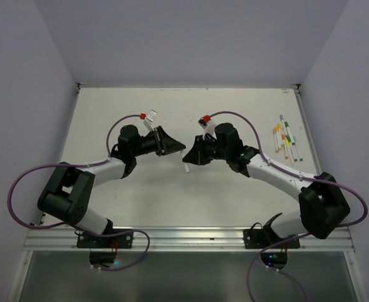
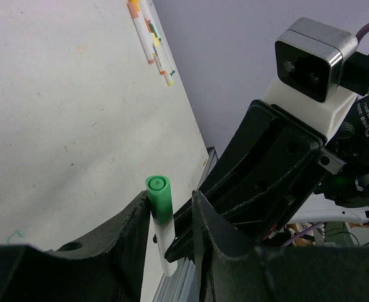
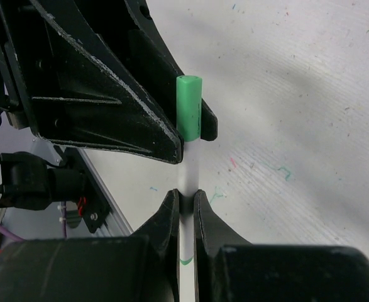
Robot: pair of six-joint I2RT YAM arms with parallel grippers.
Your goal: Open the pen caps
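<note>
My right gripper (image 3: 185, 196) is shut on the white barrel of a pen (image 3: 189, 167), held upright above the table centre (image 1: 186, 165). Its green pen cap (image 3: 189, 107) points up, between the fingers of my left gripper (image 2: 170, 198). In the left wrist view the green cap (image 2: 159, 198) rests against one finger, with a gap to the other finger, so the jaws stand partly open around it. In the top view the left gripper (image 1: 179, 151) and right gripper (image 1: 190, 157) meet tip to tip. No other loose caps show.
Several more white pens with coloured ends (image 1: 286, 139) lie in a row at the table's right side, also seen far off as pens (image 2: 149, 34). An aluminium rail (image 1: 184, 236) runs along the near edge. Pale walls close in the table.
</note>
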